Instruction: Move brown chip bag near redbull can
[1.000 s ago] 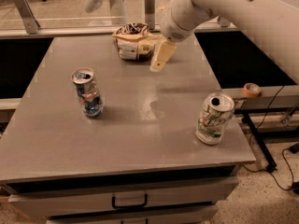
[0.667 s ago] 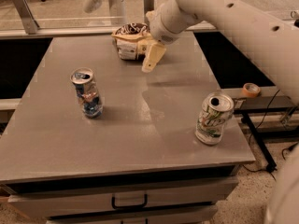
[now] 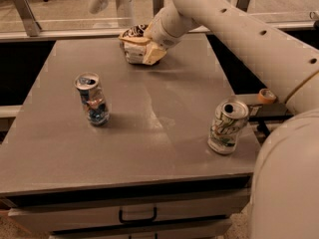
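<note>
The brown chip bag [image 3: 133, 34] sits at the far middle of the grey table [image 3: 159, 133], dark brown on top and cream below. My gripper [image 3: 143, 49] is down at the bag, on its front right side, and covers part of it. The arm reaches in from the right. The redbull can [image 3: 92, 99], slim, dented, blue and silver, stands upright at the left of the table, well apart from the bag and nearer the front.
A wider white-and-green soda can [image 3: 227, 127] stands near the table's front right edge. A drawer with a black handle [image 3: 137, 215] is under the tabletop. A rail [image 3: 75, 33] runs behind the table. My own body [image 3: 289, 183] fills the lower right.
My gripper has moved left and toward the far edge, from beside the bag onto its front right side. The cans and the bag have stayed where they were.
</note>
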